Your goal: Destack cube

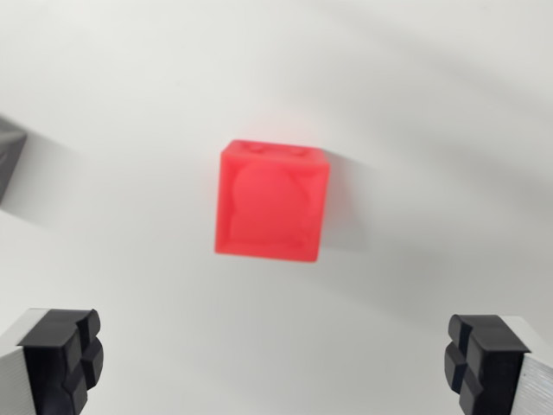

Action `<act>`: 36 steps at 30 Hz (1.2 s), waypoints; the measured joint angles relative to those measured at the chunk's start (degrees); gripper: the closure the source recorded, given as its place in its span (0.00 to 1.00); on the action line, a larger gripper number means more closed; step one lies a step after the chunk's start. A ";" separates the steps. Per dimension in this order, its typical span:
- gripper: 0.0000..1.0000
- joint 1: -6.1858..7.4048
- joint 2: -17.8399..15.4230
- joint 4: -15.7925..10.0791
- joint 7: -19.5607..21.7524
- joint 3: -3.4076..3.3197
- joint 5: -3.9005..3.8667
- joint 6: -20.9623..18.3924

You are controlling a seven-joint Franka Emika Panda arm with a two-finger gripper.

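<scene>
A red translucent cube [272, 201] sits on the white table surface, near the middle of the wrist view, seen from above and slightly blurred. Whether another cube lies beneath it cannot be told from this angle. My gripper [275, 363] hovers above and nearer the bottom of the view, open wide. Its black fingertips [62, 356] show at the lower left and lower right corners with nothing between them. The cube lies beyond the fingertips, not between them.
A grey object [9, 156] is cut off by the wrist view's left edge, casting a soft shadow. The white table [415, 104] spreads around the cube on all sides.
</scene>
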 joint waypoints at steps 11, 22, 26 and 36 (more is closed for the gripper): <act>0.00 -0.03 -5.38 1.36 0.19 0.00 -0.31 -6.74; 0.00 -0.03 -9.21 3.37 0.31 0.00 -0.50 -12.64; 0.00 -0.03 -10.57 4.28 0.35 0.00 -0.54 -14.91; 0.00 -0.03 -12.69 6.23 0.42 0.00 -0.60 -18.97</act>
